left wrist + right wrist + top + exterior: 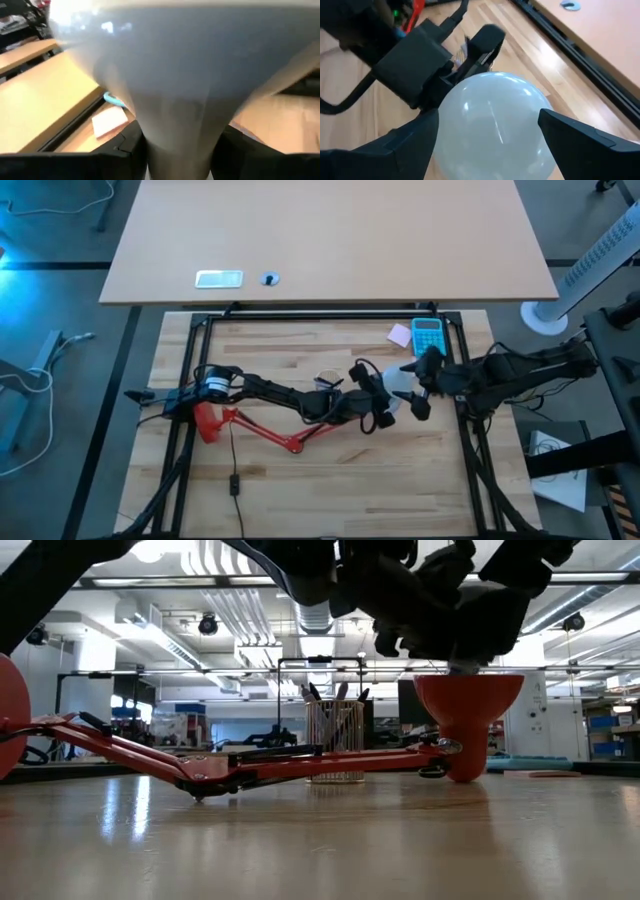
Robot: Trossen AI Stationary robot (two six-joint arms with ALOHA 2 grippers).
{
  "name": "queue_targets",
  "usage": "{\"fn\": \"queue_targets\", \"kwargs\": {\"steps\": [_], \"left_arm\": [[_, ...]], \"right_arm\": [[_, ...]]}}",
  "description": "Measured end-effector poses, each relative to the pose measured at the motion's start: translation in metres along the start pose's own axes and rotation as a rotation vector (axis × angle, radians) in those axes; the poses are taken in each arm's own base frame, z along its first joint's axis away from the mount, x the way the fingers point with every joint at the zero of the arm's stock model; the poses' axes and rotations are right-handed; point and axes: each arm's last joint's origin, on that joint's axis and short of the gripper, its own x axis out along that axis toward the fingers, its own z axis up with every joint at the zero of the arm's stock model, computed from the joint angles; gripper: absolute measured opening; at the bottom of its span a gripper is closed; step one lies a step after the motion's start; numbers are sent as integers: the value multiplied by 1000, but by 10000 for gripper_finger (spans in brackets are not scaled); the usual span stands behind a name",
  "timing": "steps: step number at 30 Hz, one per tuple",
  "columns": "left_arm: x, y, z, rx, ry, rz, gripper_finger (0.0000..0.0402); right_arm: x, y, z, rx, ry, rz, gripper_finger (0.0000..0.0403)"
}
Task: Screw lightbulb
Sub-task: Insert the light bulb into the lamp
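The lightbulb point(490, 122) is pinched at its neck by the left gripper point(180, 150) and flanked by the right gripper's point(487, 145) spread fingers above the lamp shade point(468, 725); cross-threading is risked if tilted.

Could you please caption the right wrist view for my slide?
The right hand straddles the white lightbulb; the left hand holds it from the far side.
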Motion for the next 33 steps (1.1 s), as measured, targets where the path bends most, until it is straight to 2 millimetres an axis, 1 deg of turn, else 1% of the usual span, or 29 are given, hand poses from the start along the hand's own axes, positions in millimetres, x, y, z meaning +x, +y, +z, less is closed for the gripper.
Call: {"fn": "queue_targets", "kwargs": {"steps": [6, 12, 16, 19, 23, 26, 33], "left_arm": [[2, 2, -7, -10, 56, -97, 175], [4, 4, -9, 21, 75, -114, 214], [1, 7, -10, 57, 135, -128, 245], [-1, 11, -8, 70, 164, -188, 267], [-1, 14, -6, 71, 168, -191, 289], [1, 17, -4, 59, 157, -186, 296], [9, 26, 1, 20, 104, -168, 297]], "right_arm": [[10, 6, -1, -59, 42, 18, 339], [21, 11, -3, -89, 90, 26, 339], [29, 15, -4, -105, 110, 19, 339], [34, 18, -5, -125, 127, 12, 339], [37, 19, -4, -133, 130, 10, 339], [35, 19, -2, -133, 128, 13, 339], [31, 19, 3, -167, 106, 20, 339]]}}
